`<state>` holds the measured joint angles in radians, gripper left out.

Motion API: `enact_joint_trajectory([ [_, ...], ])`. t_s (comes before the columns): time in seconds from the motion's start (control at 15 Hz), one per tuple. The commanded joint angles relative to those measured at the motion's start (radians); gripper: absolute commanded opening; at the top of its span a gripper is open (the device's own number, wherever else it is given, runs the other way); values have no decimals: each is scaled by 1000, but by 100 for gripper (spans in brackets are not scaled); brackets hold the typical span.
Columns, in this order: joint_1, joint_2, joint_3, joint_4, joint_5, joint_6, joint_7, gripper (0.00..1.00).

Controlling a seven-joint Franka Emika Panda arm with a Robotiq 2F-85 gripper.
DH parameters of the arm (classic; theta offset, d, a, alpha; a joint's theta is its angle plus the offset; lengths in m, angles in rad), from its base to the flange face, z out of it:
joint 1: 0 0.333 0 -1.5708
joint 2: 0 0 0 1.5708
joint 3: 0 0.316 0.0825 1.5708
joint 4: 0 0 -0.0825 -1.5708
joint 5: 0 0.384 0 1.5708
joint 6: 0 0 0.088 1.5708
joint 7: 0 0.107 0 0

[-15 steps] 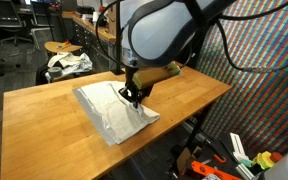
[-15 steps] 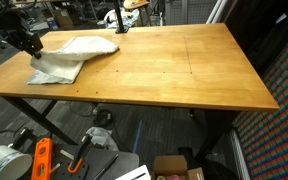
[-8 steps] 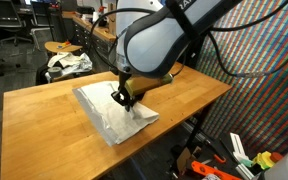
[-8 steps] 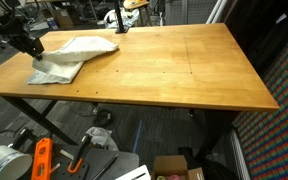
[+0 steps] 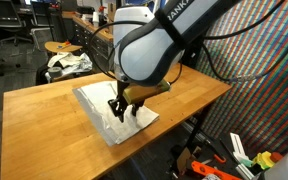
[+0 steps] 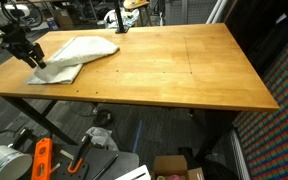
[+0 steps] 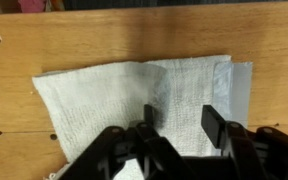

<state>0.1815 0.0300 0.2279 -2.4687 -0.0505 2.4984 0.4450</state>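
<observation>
A white cloth (image 5: 109, 112) lies folded on the wooden table (image 5: 44, 115). It also shows in an exterior view (image 6: 72, 55) and in the wrist view (image 7: 134, 90). My gripper (image 5: 117, 112) hangs just above the cloth near its front edge. In an exterior view it is at the table's left end (image 6: 31, 57). In the wrist view the two black fingers (image 7: 180, 122) stand apart with cloth showing between them. The gripper is open and holds nothing.
The table's front edge (image 6: 134, 100) drops to a floor with tools and boxes (image 6: 44, 160). A stool with crumpled cloth (image 5: 66, 62) stands behind the table. A patterned wall (image 5: 269, 70) is at the right.
My gripper has moved along the cloth toward the table's front edge and a little lower. The cloth's folded flap has come down lower.
</observation>
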Motion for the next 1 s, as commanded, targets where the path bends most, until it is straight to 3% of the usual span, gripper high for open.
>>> enact_joint_trajectory([
  [0.0, 19, -46, 10, 9, 230, -71, -227, 86],
  [0.13, 27, -86, 15, 12, 393, -156, -392, 100],
  [0.47, 26, -183, -47, 8, 627, -336, -764, 100],
  [0.73, -5, -177, -136, 61, 736, -323, -916, 100],
  [0.93, -54, -67, -197, 181, 770, -320, -939, 100],
])
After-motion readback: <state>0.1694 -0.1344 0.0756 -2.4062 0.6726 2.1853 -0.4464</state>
